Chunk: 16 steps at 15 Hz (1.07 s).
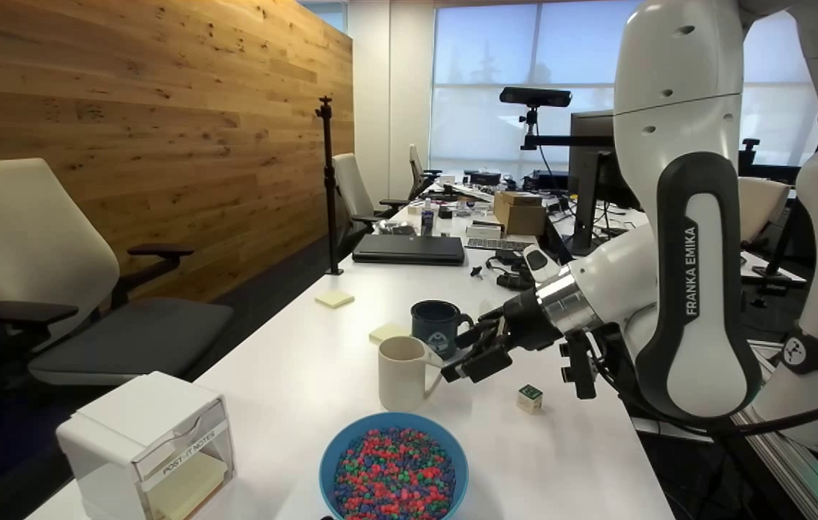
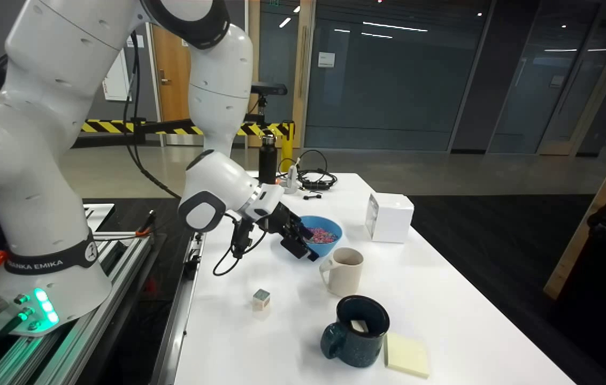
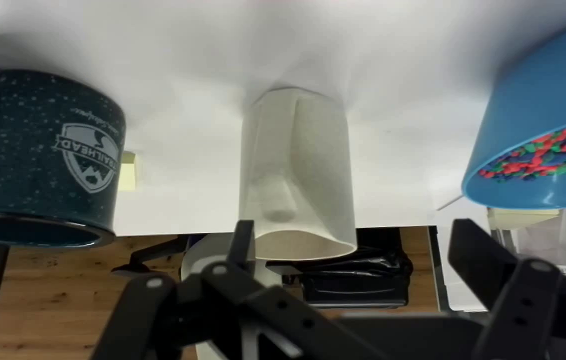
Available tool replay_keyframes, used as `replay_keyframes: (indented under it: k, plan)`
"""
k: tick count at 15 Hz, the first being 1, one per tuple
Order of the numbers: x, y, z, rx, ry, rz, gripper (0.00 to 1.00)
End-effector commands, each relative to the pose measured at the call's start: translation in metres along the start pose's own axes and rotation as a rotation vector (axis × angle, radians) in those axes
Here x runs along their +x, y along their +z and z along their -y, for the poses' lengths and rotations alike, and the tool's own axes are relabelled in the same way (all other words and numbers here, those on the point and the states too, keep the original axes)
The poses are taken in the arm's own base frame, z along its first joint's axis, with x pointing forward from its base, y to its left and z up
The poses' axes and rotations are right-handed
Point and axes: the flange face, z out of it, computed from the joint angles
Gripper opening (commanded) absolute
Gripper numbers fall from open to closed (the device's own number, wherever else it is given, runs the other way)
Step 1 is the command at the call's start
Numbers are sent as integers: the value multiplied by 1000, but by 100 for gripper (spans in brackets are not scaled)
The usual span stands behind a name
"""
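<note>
My gripper [image 3: 355, 245] is open and holds nothing. A cream mug [image 3: 307, 165] stands upright just ahead of it, handle towards the gripper; in the wrist view it lies nearer the left finger. In an exterior view the gripper [image 1: 468, 361] is close by the handle of the mug [image 1: 400, 379]; I cannot tell whether they touch. A dark blue speckled mug [image 1: 432, 328] stands beside it, with something pale inside in an exterior view [image 2: 356, 342]. A blue bowl [image 1: 329, 473] of small coloured pieces stands on the other side. A small cube [image 1: 530, 399] lies on the table.
A white Post-it dispenser [image 1: 141, 419] stands near the bowl. Yellow note pads [image 1: 334, 298] lie near the dark mug. A black laptop [image 1: 409, 250], a black pole [image 1: 329, 188] and cables are further along. A black bottle [image 2: 267, 160] stands at the table's far end.
</note>
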Motion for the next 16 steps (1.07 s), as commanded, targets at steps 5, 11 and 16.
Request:
replay_keyframes:
  k: [5,11,16]
  plan:
    - [-15,20,16,2,154,-2,100]
    - [-18,28,29,-10,214,-24,100]
    - [-20,26,32,10,192,7,100]
